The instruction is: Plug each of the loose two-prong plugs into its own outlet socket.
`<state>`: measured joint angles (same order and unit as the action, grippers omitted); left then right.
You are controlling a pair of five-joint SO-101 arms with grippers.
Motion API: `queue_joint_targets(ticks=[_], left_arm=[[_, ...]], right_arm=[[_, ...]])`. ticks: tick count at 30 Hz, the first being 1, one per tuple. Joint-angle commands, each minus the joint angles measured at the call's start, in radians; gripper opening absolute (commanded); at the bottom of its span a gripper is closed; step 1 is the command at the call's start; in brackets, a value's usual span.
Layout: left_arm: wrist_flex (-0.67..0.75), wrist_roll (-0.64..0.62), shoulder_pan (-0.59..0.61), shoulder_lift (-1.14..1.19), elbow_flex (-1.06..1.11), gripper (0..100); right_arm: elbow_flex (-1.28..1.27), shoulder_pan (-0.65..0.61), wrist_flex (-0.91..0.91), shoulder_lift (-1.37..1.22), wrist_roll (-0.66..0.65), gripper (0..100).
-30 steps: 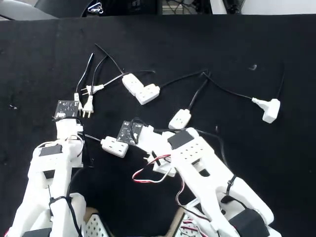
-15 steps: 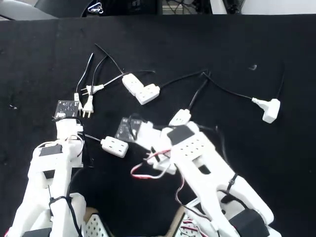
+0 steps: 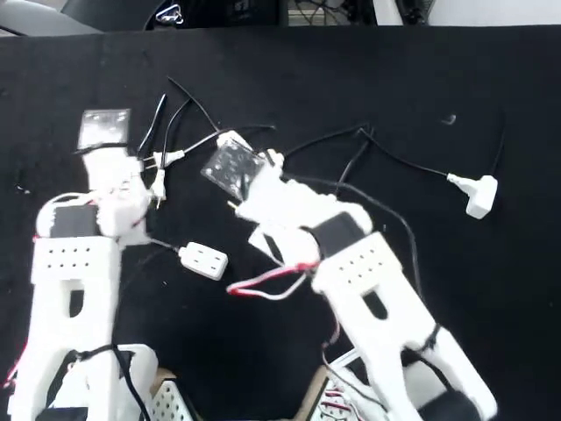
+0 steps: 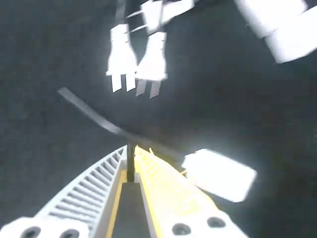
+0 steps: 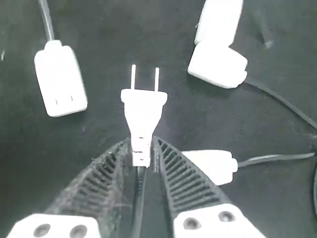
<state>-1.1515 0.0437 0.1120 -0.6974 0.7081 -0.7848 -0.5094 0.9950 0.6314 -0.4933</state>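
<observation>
My right gripper (image 5: 141,145) is shut on the rear of a white two-prong plug (image 5: 143,109), prongs pointing away from me. Ahead of it lie a single white outlet (image 5: 59,84) and a joined pair of outlets (image 5: 218,47); a third outlet (image 5: 210,166) lies beside one finger. My left gripper (image 4: 131,148) is shut well above the cloth, with a black cord (image 4: 89,111) crossing at its tip. Two loose plugs (image 4: 136,59) lie side by side beyond it. A white outlet (image 4: 218,174) lies close beside it. From above, the two plugs (image 3: 158,175) lie next to the left arm (image 3: 74,254).
A black cloth (image 3: 394,79) covers the table. A right-angle white plug (image 3: 478,195) lies far right on a long cord. One outlet (image 3: 203,260) lies between the two arms. Black cords (image 3: 351,145) run across the middle. The right arm (image 3: 351,263) covers the outlet pair.
Both arms have swung toward the far side of the table. The right one went up and left over the outlet pair and now hides the outlet that lay mid-table.
</observation>
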Motion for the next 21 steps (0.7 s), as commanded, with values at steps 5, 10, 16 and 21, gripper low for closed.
queue_joint_targets(ticks=[5,10,16,21], left_arm=[[0.109,-0.212,-0.202,-0.021,-0.068,3],[0.144,-0.241,-0.349,-0.029,-0.067,3],[0.226,-0.281,-0.414,-0.210,-0.001,3],[0.229,-0.276,-0.504,-0.419,0.064,3]], right_arm=[[-0.211,0.003,-0.249,0.208,0.112,1.1],[-0.317,0.003,-0.338,0.295,0.190,1.1],[-0.386,0.005,-0.350,0.358,0.209,1.1],[-0.397,0.005,-0.350,0.386,0.213,1.1]])
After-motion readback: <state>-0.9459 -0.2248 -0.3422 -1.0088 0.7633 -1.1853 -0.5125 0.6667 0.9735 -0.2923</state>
